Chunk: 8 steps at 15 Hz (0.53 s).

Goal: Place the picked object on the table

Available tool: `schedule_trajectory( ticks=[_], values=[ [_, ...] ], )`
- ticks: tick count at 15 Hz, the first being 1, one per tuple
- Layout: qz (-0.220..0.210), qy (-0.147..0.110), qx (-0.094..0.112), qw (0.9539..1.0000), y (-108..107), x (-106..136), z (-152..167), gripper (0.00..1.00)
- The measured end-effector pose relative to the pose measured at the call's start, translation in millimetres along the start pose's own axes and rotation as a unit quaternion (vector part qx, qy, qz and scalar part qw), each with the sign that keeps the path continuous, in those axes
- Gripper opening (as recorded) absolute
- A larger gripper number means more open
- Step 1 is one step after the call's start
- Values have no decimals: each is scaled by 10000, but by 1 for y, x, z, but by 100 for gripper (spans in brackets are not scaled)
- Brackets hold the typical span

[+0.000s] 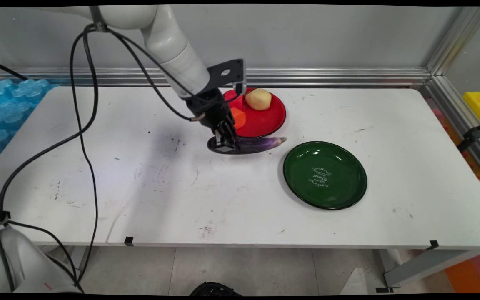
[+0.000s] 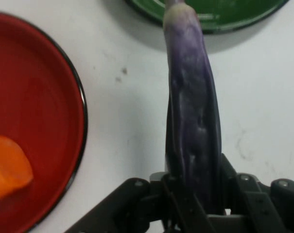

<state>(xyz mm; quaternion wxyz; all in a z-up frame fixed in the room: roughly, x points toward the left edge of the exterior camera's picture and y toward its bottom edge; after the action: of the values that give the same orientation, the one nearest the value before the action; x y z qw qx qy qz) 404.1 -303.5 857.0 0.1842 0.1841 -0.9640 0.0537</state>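
Note:
A long purple eggplant (image 1: 261,143) is held above the white table just in front of the red plate (image 1: 271,121). My gripper (image 1: 224,143) is shut on its left end. In the hand view the eggplant (image 2: 191,111) runs up from between the fingers (image 2: 178,194), its tip reaching toward the green plate (image 2: 224,14). The red plate (image 2: 35,111) holds an orange carrot piece (image 1: 238,117) and a pale yellow potato (image 1: 258,99). The carrot piece (image 2: 6,167) shows at the hand view's left edge.
A green plate (image 1: 325,174) with a white emblem sits right of the eggplant, with nothing on it. Blue foam mats (image 1: 2,108) lie off the table's left end. An aluminium rail (image 1: 331,77) runs along the back wall. Black cables (image 1: 86,137) hang from the arm.

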Motion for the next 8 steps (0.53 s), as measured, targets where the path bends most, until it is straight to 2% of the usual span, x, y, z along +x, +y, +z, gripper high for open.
schedule_trajectory(
  ticks=[8],
  values=[
    [49, -143, -214, 9997, 0, -25, 44, 0]
  ],
)
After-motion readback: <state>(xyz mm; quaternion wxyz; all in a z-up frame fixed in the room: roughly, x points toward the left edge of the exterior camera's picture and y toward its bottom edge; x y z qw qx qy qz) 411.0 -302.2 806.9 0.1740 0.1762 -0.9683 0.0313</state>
